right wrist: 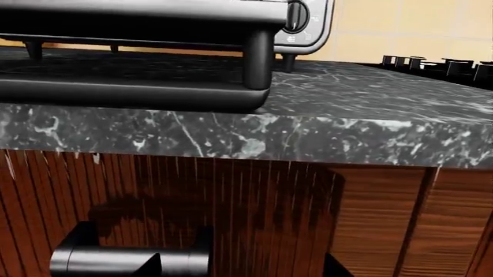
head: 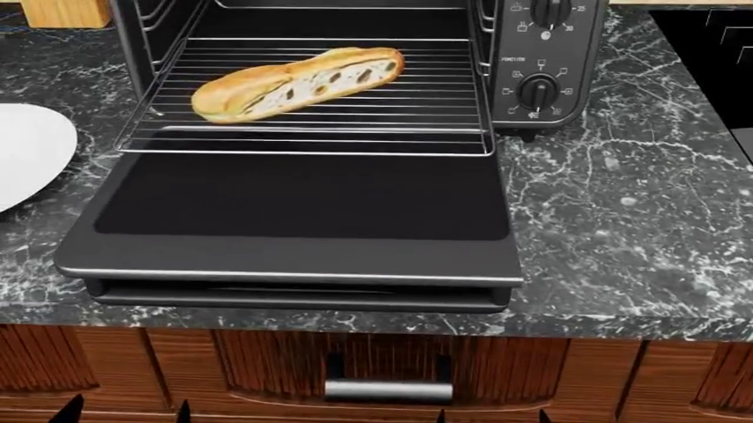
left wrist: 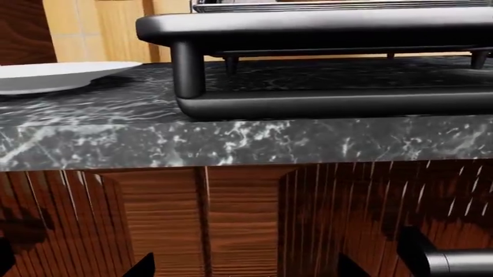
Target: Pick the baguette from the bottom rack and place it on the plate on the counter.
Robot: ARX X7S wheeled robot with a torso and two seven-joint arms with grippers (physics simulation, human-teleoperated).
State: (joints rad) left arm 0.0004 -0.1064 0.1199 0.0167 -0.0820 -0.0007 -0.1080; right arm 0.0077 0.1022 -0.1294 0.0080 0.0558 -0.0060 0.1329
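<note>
The baguette (head: 300,84) lies cut side facing the front on the bottom rack (head: 389,115), which is slid out over the open oven door (head: 294,203). The white plate (head: 24,150) (left wrist: 54,75) sits on the marble counter (head: 623,211) to the left of the oven. Both grippers hang below the counter edge, in front of the wooden cabinet. My left gripper (head: 127,412) (left wrist: 246,271) is open and holds nothing. My right gripper (head: 492,414) (right wrist: 242,268) is open too, with only its dark tips showing. The baguette is hidden in both wrist views.
The toaster oven's control panel with knobs (head: 539,91) stands right of the rack. A metal drawer handle (head: 389,390) (right wrist: 131,259) juts from the cabinet between the grippers. A black cooktop (right wrist: 439,66) lies at the far right.
</note>
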